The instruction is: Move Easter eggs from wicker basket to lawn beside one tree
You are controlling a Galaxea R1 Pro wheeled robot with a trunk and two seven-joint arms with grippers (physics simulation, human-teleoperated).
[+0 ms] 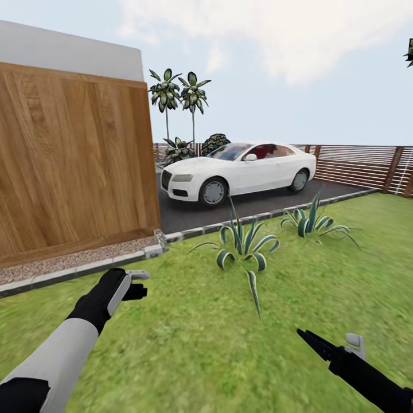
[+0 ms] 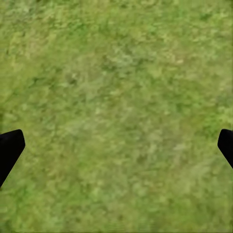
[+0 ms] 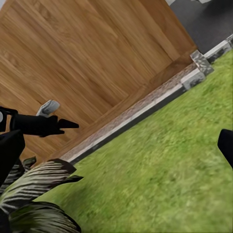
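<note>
1. The left arm was seen in the head view reaching forward and inward from the lower left, white along the forearm and black at the wrist, with the left gripper [image 1: 135, 285] held low over the lawn [image 1: 189, 338] near the stone kerb [image 1: 86, 265].
2. In the left wrist view the two fingertips [image 2: 9, 148] were seen at opposite edges of the picture, spread wide apart, with nothing but grass [image 2: 116, 111] between them.
3. The right arm was seen entering from the lower right corner of the head view, all black, with the right gripper [image 1: 312, 341] pointing up and to the left above the grass. In the right wrist view its fingertips [image 3: 10, 150] were likewise set far apart with nothing held, and the left gripper [image 3: 53, 124] was seen across the grass in front of the wooden wall [image 3: 92, 63].
4. The eggs, the basket and a grey-trunked tree could not be found in any of the pictures.
5. The ground ahead was mottled green grass, flat and broad. Two spiky striped plants [image 1: 246, 244] [image 1: 312, 221] were rooted in it ahead of the arms, the nearer one between them.
6. To the left the grass was bounded by the kerb, a gravel strip [image 1: 63, 261] and a tall wooden wall [image 1: 74, 160]. Beyond the kerb lay a dark driveway [image 1: 241, 209] with a white car [image 1: 238, 172] parked on it.
7. A brown slatted fence [image 1: 355, 165] closed the far right side, and two palms [image 1: 178, 94] stood behind the car.
8. Open grass was left to the right of the plants and between the two arms.
</note>
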